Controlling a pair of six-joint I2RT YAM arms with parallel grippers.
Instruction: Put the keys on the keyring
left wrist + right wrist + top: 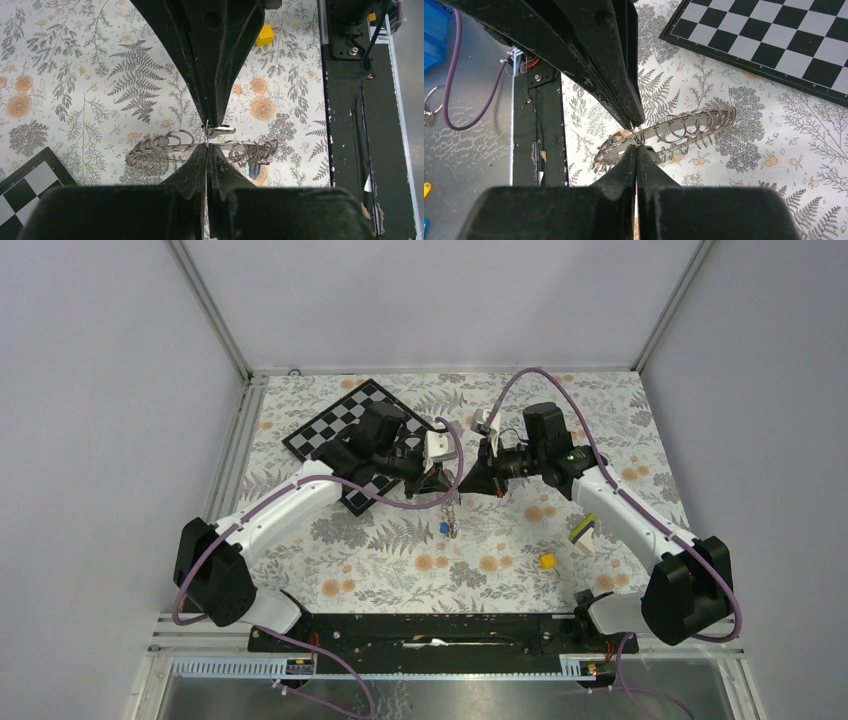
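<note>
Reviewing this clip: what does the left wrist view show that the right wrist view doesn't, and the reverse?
Only the left wrist view shows the yellow cube and a blue key under the rings' right end. Only the right wrist view shows a purple cable beyond the table's edge. Both show the keyring pinched by the left gripper and the right gripper, plus the chessboard.

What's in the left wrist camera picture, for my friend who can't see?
Two black grippers, the left gripper from below and the right gripper from above, pinch a chain of silver rings, the keyring, over a flowery tablecloth. A yellow cube lies beyond; a chessboard corner shows lower left.
</note>
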